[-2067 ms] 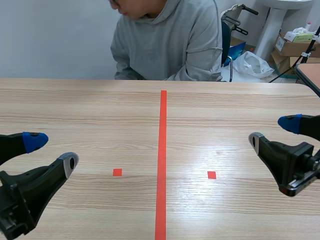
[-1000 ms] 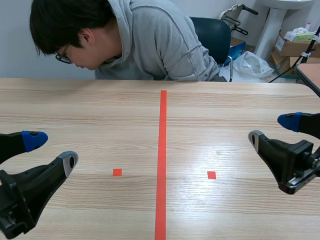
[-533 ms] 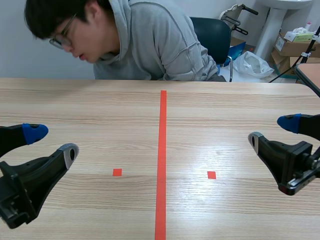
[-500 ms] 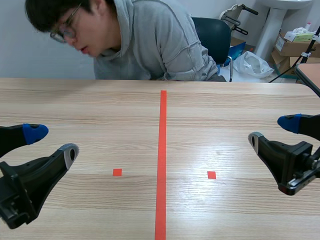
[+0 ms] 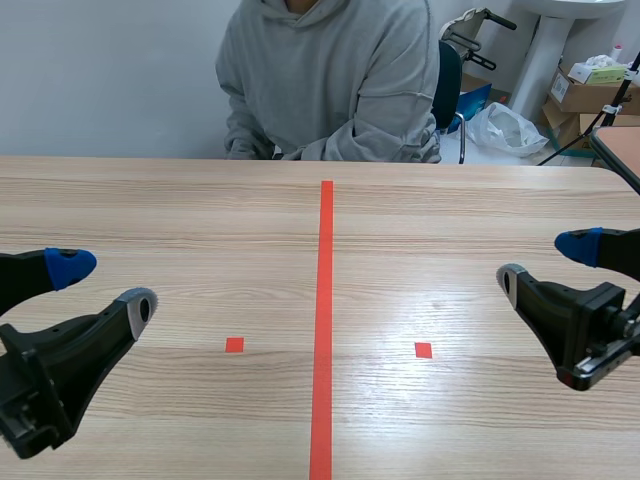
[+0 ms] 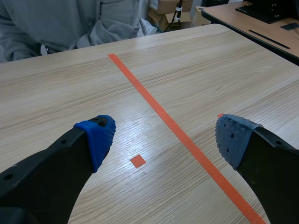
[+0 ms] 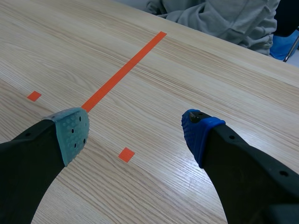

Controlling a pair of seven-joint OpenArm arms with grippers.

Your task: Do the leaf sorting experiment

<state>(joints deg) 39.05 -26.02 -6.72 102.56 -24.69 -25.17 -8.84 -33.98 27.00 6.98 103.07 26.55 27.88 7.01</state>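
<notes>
scene view: left end effector (image 5: 105, 285) sits well above the counter (image 5: 200, 215), fingers spread wide. right end effector (image 5: 546, 262) also spread wide. tape line (image 5: 325, 300) runs between them toward a person (image 5: 330, 80) in a grey hoodie across the counter.

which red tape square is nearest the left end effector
The small orange-red square on its side of the long tape line; the other square lies beyond.

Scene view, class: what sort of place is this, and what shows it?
Probably a robot test lab: a tape-marked wooden table, the left claw and right claw open over it, cardboard boxes behind.
</notes>
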